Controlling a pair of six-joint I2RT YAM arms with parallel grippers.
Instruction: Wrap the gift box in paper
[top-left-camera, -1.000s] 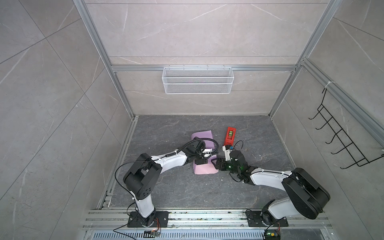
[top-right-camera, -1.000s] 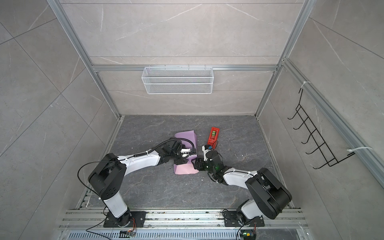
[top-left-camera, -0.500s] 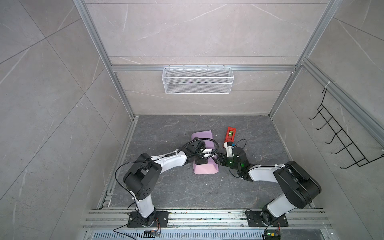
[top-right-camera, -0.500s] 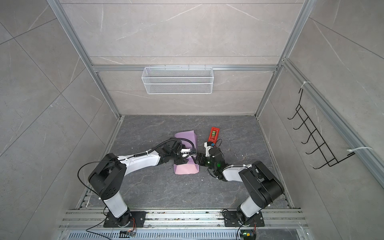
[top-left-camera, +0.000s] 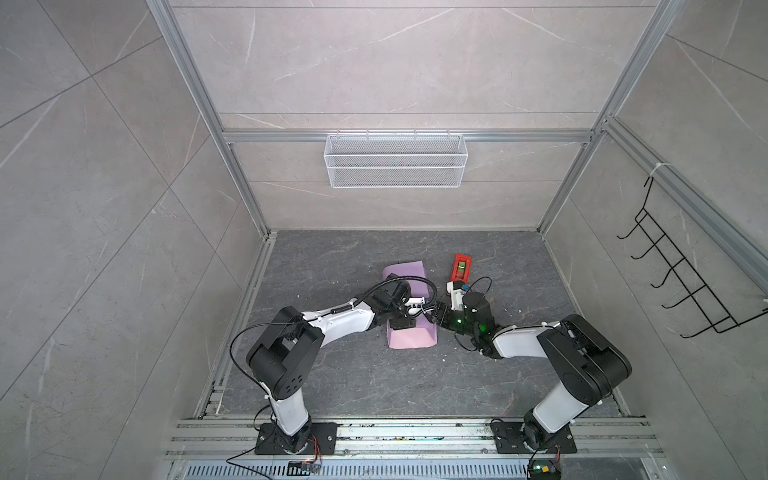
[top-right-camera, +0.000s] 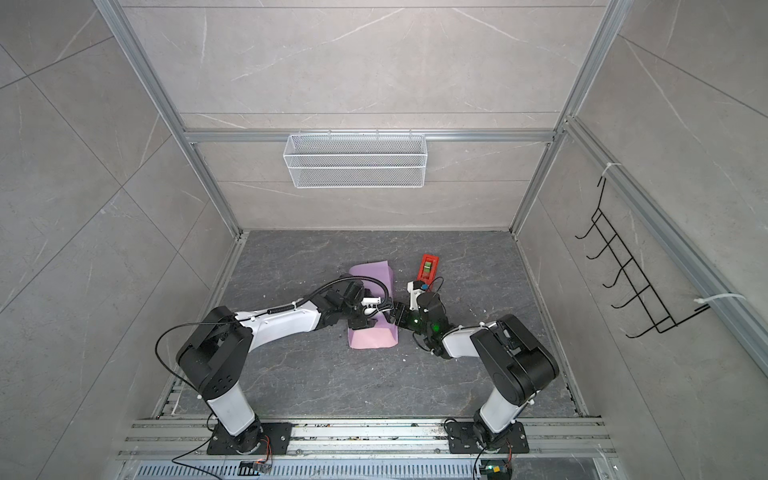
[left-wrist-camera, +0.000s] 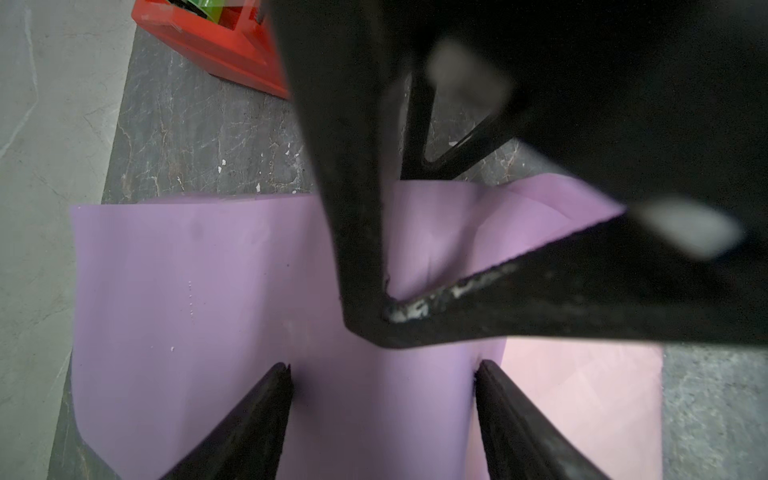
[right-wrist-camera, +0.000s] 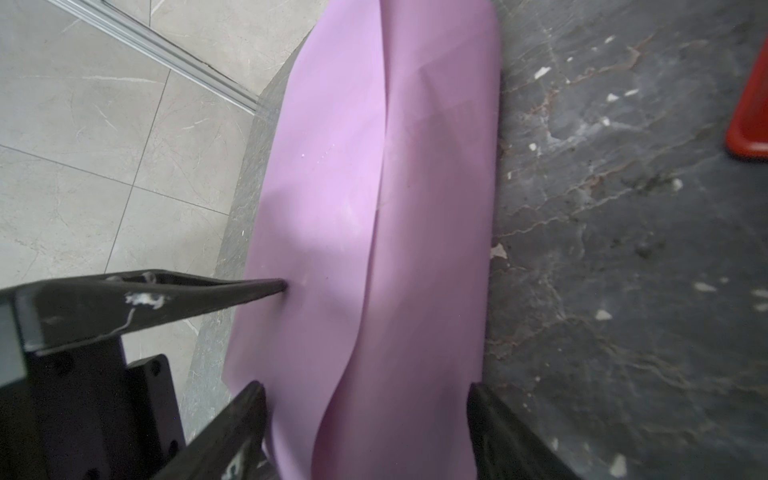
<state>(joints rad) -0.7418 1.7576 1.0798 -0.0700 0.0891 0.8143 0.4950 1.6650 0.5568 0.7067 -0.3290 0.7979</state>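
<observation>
Paper (top-left-camera: 409, 338) lies folded into a low bundle at the middle of the dark stone table (top-left-camera: 332, 374), lilac over its far part and pale pink at the flap nearest my bases, as both top views show; the gift box cannot be seen in any view. My left claw (left-wrist-camera: 382, 370) comes in from the left and stands over the bundle with its fingers (left-wrist-camera: 266, 411) spread apart, tips down on the lilac sheet, pinching nothing. My right claw (right-wrist-camera: 370, 390) reaches in from the right to the bundle's right edge, its fingers (right-wrist-camera: 245, 415) likewise spread wide, the folded paper lying between them. In the right wrist view one slim finger of my left claw touches the lilac surface just beside a long fold. In both top views the two claws sit close together above the bundle. A red tape dispenser (top-left-camera: 461, 268) stands on the table just beyond my right claw, apart from the paper, and a white wire basket (top-left-camera: 395, 160) hangs on the back wall
</observation>
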